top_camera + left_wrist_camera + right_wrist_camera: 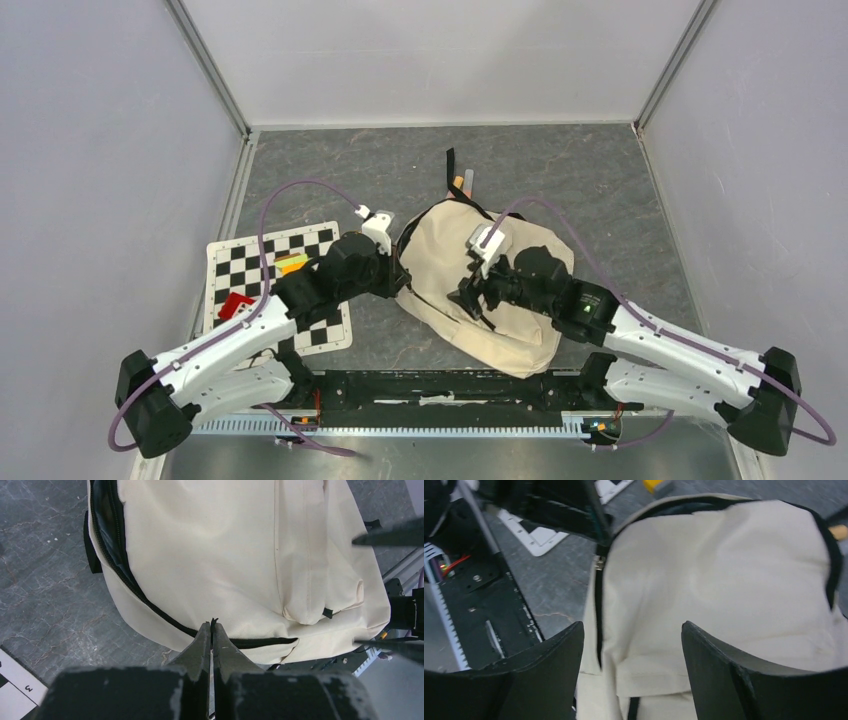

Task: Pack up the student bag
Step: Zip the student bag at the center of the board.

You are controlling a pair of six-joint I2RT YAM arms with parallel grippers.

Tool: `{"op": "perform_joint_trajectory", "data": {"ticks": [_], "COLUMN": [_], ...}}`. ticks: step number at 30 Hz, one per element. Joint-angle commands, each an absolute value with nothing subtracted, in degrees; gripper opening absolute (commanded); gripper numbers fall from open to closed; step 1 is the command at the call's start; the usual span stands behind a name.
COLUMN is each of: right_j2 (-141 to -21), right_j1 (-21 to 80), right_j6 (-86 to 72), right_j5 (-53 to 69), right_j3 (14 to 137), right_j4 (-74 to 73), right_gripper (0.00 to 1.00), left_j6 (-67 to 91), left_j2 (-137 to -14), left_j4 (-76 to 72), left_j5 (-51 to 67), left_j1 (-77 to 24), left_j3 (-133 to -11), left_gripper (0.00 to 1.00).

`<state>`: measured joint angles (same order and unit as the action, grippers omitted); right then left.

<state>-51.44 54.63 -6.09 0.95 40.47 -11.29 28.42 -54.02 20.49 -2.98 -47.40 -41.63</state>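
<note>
The student bag [445, 262] is laid flat on the grey desk [400, 165], roughly at its middle and just ahead of the arm bases. Its cream front panel is turned upward, and a front pocket [310, 575] is seen on it in the left wrist view. A black zipper [150, 605] is run along the edge of the bag that faces the left arm. Towards one end the zipper is parted and dark lining [107, 525] is exposed. A black strap [450, 165] is extended from the far end of the bag onto the desk.

The left hand [213, 630] is positioned at the zipper line on that edge. Its fingers are pressed together. A thin black sliver is seen between the tips, but it cannot be told what it is.

The right hand [633, 630] is held over the front panel, near the middle of the bag. Its fingers [549, 660] are spread wide and nothing is gripped between them. Contact with the fabric cannot be told.

Just beyond the far end of the bag, a small orange item [458, 182] is laid on the desk. To the left of the bag a checkered mat [255, 265] is placed, partly covered by the left arm. A red item [236, 303] and a yellow-and-orange item [291, 264] are carried on the mat. A black rail [450, 385] is fitted along the near edge of the desk, between the arm bases.
</note>
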Motion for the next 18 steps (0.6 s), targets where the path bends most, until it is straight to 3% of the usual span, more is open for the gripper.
{"op": "perform_joint_trajectory", "data": {"ticks": [1, 9, 18], "right_j2": [-53.55, -60.98, -68.01], "right_j1": [61.34, 70.4, 70.67], "right_j6": [-2.91, 0.29, 3.62], "right_j5": [1.85, -9.93, -9.17], "right_j3": [38.23, 35.96, 35.57], "right_j4": [-0.56, 9.86, 16.0], "right_gripper": [0.73, 0.56, 0.46], "left_j6": [26.38, 27.16, 27.24], "left_j2": [-55.24, -56.54, -57.29], "left_j4": [17.93, 17.69, 18.18], "left_j5": [2.07, 7.17, 9.38], "left_j1": [-45.4, -42.77, -40.98], "left_j3": [-45.13, -45.41, -45.52], "left_gripper": [0.02, 0.02, 0.02]}}
